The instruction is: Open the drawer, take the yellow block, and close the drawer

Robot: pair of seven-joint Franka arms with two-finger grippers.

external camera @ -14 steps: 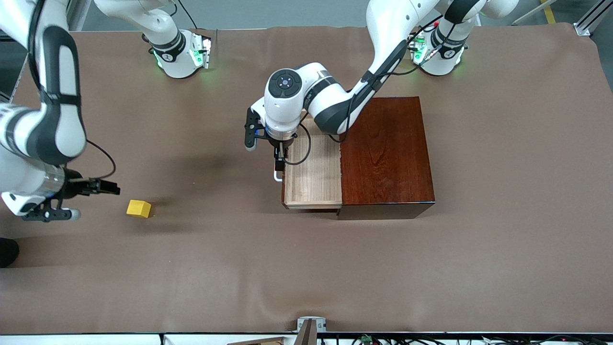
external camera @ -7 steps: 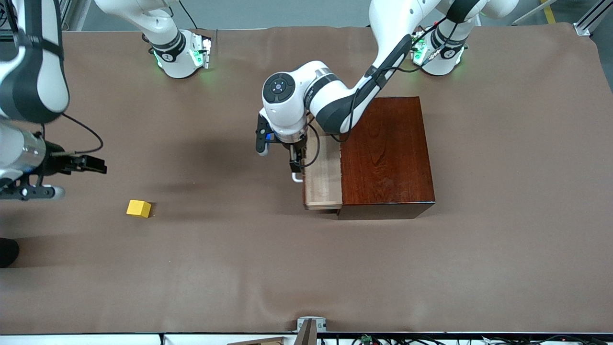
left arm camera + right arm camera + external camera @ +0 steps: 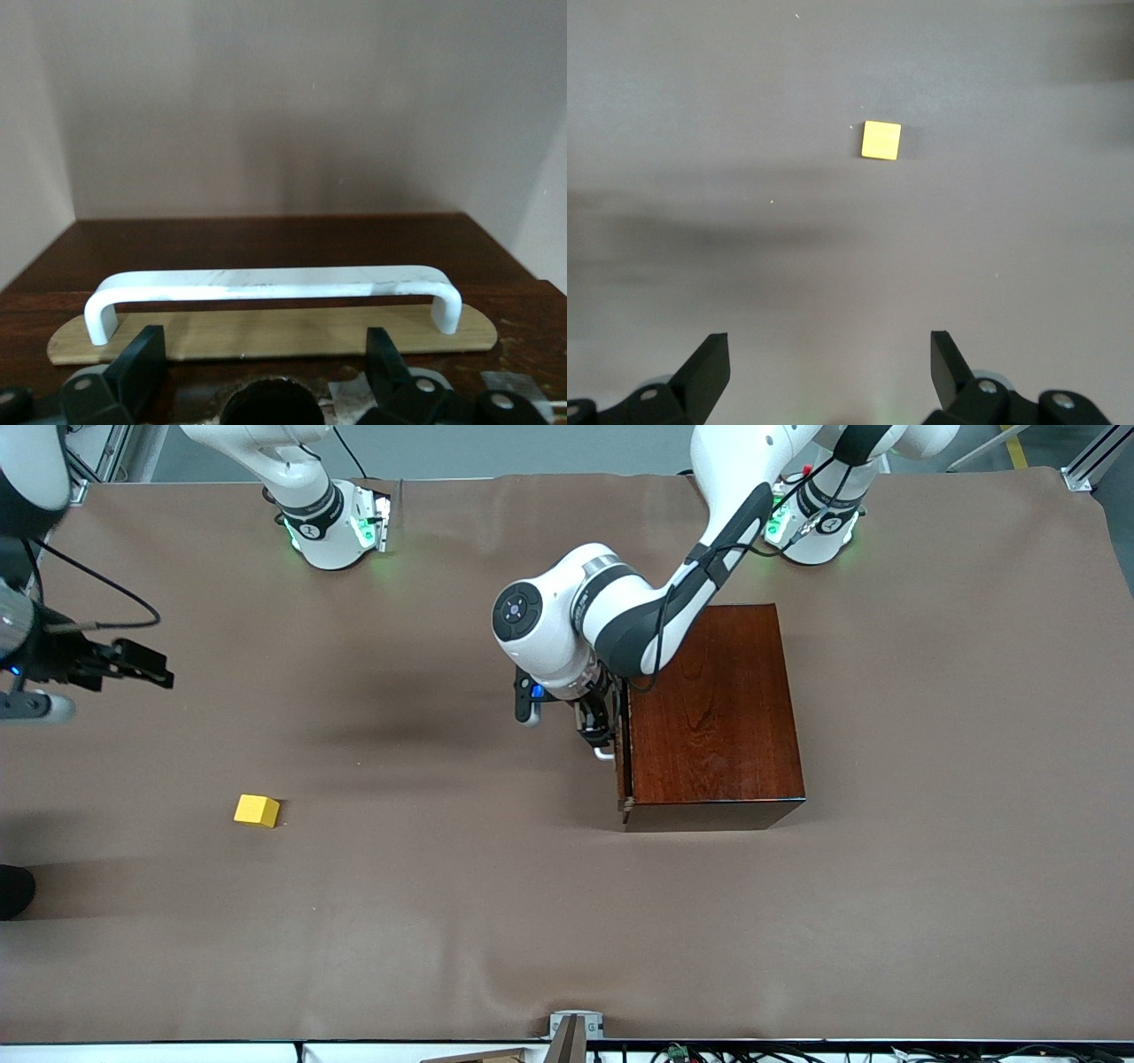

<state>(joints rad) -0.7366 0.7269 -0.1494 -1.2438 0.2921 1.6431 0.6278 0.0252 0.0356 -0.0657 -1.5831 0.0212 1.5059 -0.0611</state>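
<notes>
Front view first: I am seeing the left gripper (image 3: 602,737) pressing up against the white U-shaped bar handle (image 3: 605,754) of the dark reddish-brown drawer front (image 3: 624,753), which is still standing slightly out from the glossy dark mahogany box (image 3: 713,710). The small bright yellow cube (image 3: 257,810) is lying on the brown table cover (image 3: 567,921), well apart from that gripper, toward the right arm's end of the table. The right gripper (image 3: 133,662) is hanging in the air at the edge of this view, over bare cover, with the cube lying nearer to the front camera than the spot beneath it. I am not able to judge either gripper's opening from here.

Left wrist view: I am looking straight at the white handle (image 3: 275,292) on its pale wooden backing plate (image 3: 266,323). The two black fingertips (image 3: 142,359) are standing apart, one near each end of the bar, touching nothing that I can make out.

Right wrist view: the fingertips (image 3: 709,359) of the right gripper are standing wide apart and holding nothing. The yellow cube (image 3: 881,140) is sitting on the cover well ahead of them, roughly midway between the two.
</notes>
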